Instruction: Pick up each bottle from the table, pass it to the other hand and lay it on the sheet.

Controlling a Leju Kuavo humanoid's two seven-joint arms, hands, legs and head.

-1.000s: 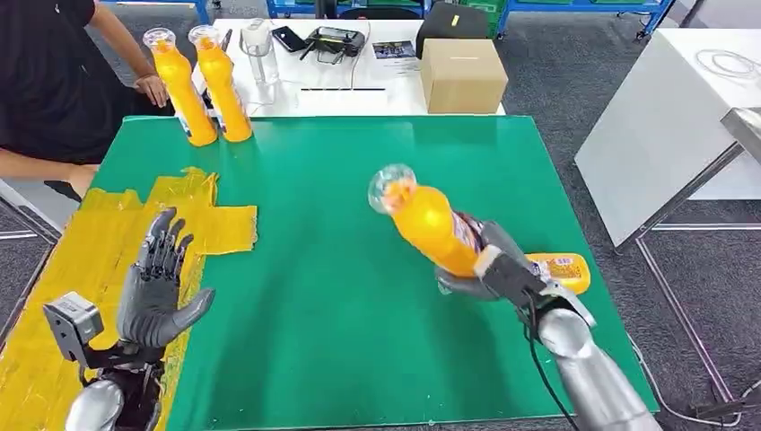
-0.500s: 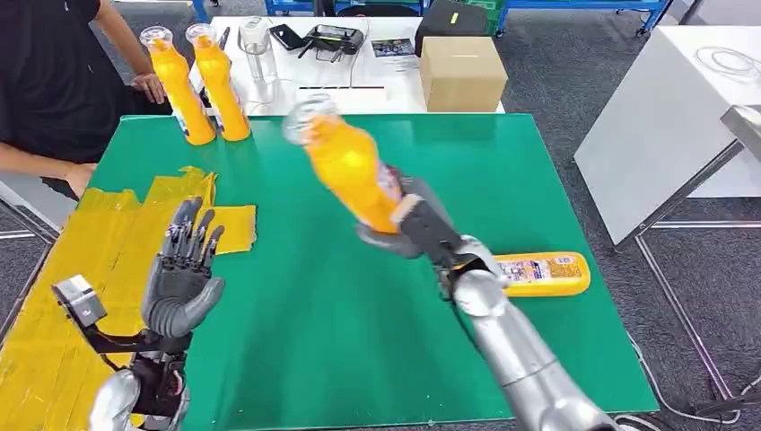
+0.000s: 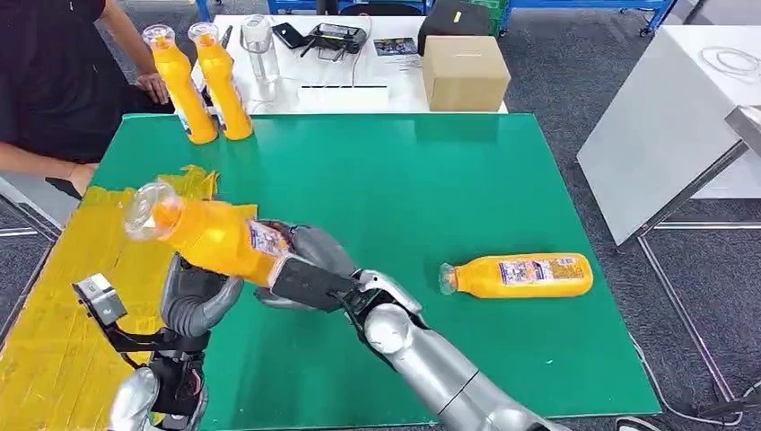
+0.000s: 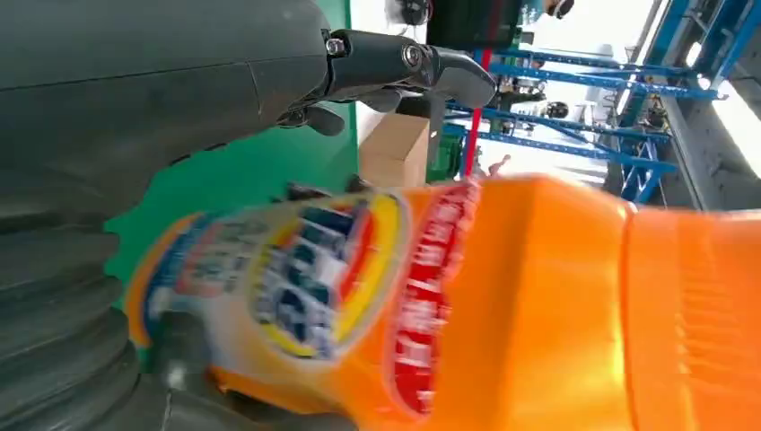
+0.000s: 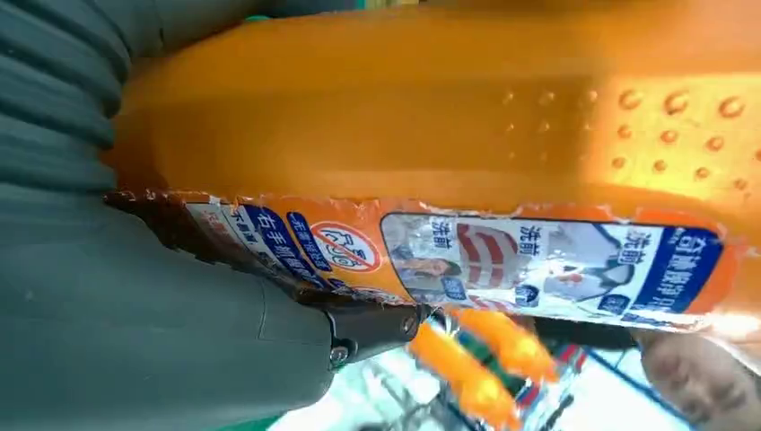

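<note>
The right hand (image 3: 301, 269), dark grey with a silver arm behind it, grips an orange plastic bottle with a clear cap and a printed label (image 3: 211, 235) around its lower body, fingers wrapped over the label. The bottle is tilted, cap end pointing toward the left edge of the green tabletop (image 3: 386, 189), and it hangs above the border between the green surface and the crinkled yellow sheet (image 3: 63, 287) that covers the tabletop's left side. The left hand (image 3: 193, 296) sits directly under the bottle's middle, palm up with fingers and thumb open. The left wrist view shows the label pressed close against the palm, but its fingers do not clamp the bottle.

A second orange bottle, lying on its side (image 3: 519, 275), rests near the right edge of the tabletop, cap pointing toward the centre. Two more orange bottles standing upright (image 3: 199, 85) are side by side at the far left corner. A person in a dark top (image 3: 54, 81) sits beyond that corner, one hand close to the upright pair. A brown cardboard box (image 3: 464, 72) stands on the white table behind.
</note>
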